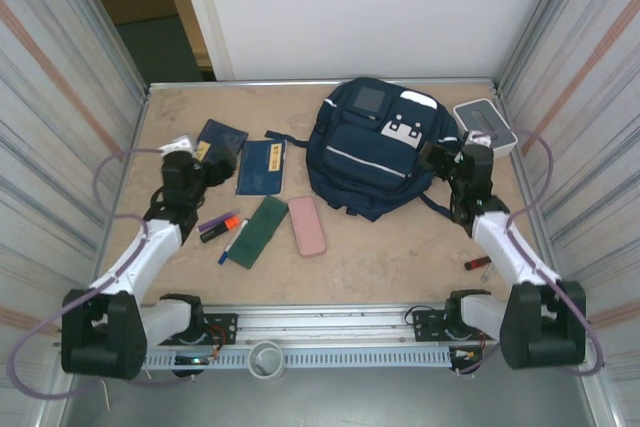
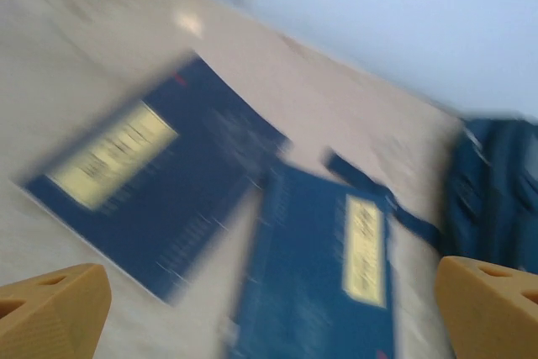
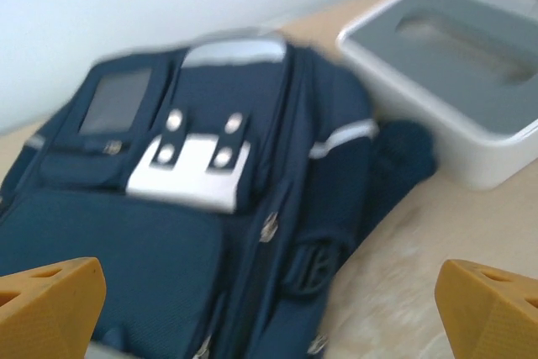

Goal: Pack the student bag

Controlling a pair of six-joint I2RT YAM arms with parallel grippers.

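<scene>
Now the student bag (image 1: 375, 147) is seen just left of the right gripper (image 1: 438, 159), the nearer one. That and the left gripper (image 1: 222, 162) are spread wide, empty.

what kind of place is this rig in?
Probably an enclosed lab test cell: ribbed wall panels fence a beige table, a metal mounting rail runs along its near edge, and the student bag lies staged beside blue booklets.

Bright even light, blurred wrist views
</scene>
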